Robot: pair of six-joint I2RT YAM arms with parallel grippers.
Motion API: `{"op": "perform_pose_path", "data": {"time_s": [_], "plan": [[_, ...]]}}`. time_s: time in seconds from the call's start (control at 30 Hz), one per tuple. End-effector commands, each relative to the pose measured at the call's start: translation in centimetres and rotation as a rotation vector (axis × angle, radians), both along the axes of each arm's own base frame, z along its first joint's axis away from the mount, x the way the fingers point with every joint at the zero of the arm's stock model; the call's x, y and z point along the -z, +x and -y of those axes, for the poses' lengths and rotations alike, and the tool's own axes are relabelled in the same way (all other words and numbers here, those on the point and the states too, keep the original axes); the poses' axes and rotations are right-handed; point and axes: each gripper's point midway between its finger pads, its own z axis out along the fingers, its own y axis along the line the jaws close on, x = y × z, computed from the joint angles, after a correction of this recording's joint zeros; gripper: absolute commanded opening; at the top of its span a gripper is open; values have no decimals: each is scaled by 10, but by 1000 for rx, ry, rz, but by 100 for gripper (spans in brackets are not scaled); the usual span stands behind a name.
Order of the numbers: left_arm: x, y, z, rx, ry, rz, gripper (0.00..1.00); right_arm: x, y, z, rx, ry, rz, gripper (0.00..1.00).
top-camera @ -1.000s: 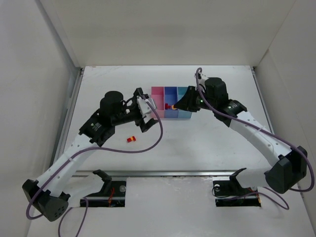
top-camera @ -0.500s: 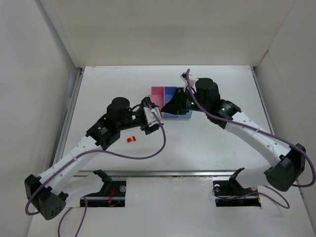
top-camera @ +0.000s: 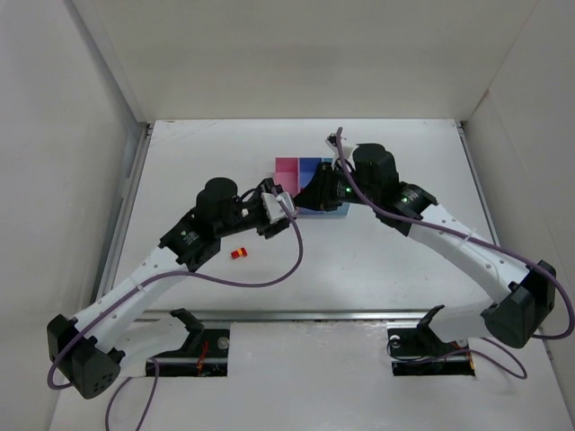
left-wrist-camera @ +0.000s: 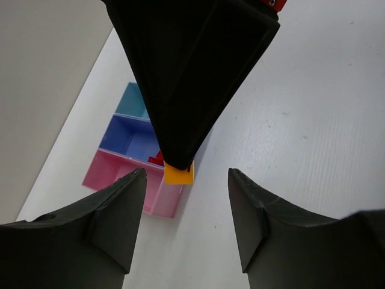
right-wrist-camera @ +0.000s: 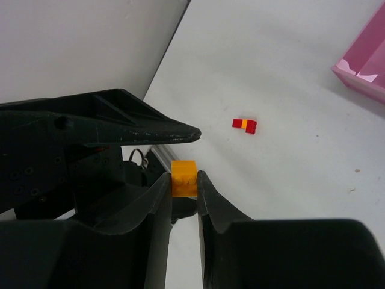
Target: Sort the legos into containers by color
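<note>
**Orange brick gripped beside the bins, one brick waiting on the surface**

Farthest left, a red-and-yellow brick is lying loose on the surface, well apart from the containers and not yet sorted. Just right of it, the left arm is reaching in. The left jaws are standing apart and gripping nothing, with the gap between them facing the orange brick.

The right jaws are pinching that brick, closed on two opposite side walls, while the right arm is stretching in from the right. The brick is hanging in the air at the near left corner of the containers. The views are not settling whether it is over the pink bin or just beside it.

A red brick is showing at the near end of the blue bin. The cyan bin is sitting at the far right.

The orange brick is looking tiny, rigid and very light, with smooth, slick plastic faces. It is not going to crush, but it is likely to squirt out if squeezed off-centre or across a corner. The flat side walls, taken squarely and centred as now, are looking like the best hold. The studded top is offering poorer contact. Being so light, it may bounce when let go from high above a bin.
</note>
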Motion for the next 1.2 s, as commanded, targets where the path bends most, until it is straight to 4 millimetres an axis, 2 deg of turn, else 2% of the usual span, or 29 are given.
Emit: {"op": "perform_pose_path", "data": {"time_s": [0.0, 0.23, 0.33, 0.4, 0.7, 0.9, 0.93, 0.97, 1.13, 1.17], "plan": [[-34, 3, 4, -2, -74, 63, 52, -21, 0, -3, -8, 45, 74, 0], [-34, 3, 4, 0, -70, 72, 37, -25, 0, -1, 1, 48, 83, 0], [-38, 3, 4, 0, -76, 79, 34, -25, 0, -1, 1, 48, 83, 0], [-36, 3, 4, 0, -70, 72, 30, -20, 0, -1, 1, 42, 76, 0], [-37, 4, 5, -2, -74, 64, 32, -17, 1, -2, 1, 36, 69, 0], [-39, 6, 5, -11, -78, 72, 15, -17, 1, -2, 1, 36, 69, 0], [-39, 6, 5, -11, -78, 72, 5, -17, 1, -2, 1, 36, 69, 0], [-37, 5, 4, -11, -72, 65, 1, -17, 1, -2, 1, 36, 69, 0], [-26, 5, 3, -6, -32, 49, 0, -17, 1, -2, 1, 36, 69, 0], [-29, 7, 2, -12, -26, 62, 0, -17, 1, -2, 1, 36, 69, 0]]}}
